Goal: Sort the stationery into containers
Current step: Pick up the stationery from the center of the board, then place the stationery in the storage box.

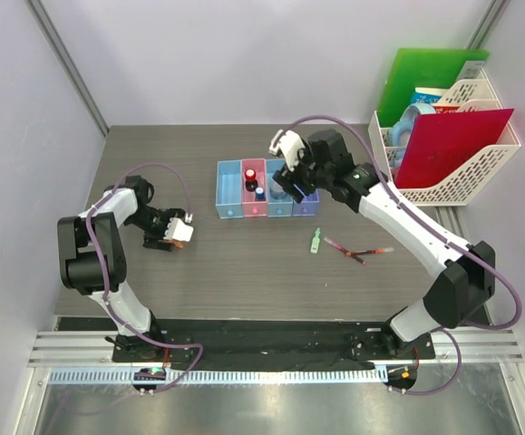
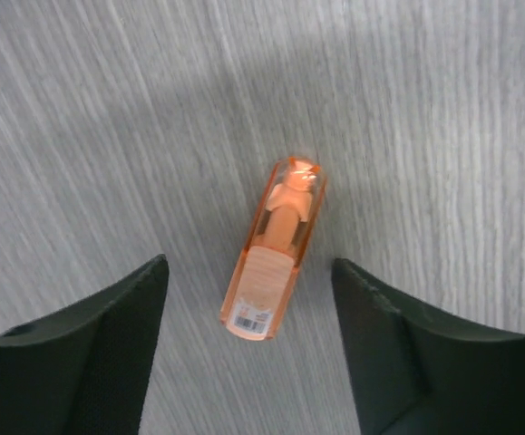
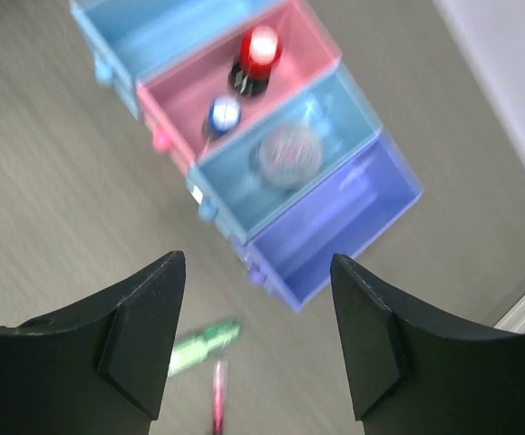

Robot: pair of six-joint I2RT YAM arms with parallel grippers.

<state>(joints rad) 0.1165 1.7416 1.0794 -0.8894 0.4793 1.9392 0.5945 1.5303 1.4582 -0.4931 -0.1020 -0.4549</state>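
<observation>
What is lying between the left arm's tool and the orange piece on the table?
Nothing visible. The orange piece lies on the table right under the left tool, between its open fingers, with a clear gap on either side.

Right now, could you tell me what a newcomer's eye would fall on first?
The row of four translucent bins mid-table draws the eye, a red-black cap in the pink bin. The orange piece lies between the left gripper's open fingers, and a red folder and green folder stand in the rack far right.
</observation>
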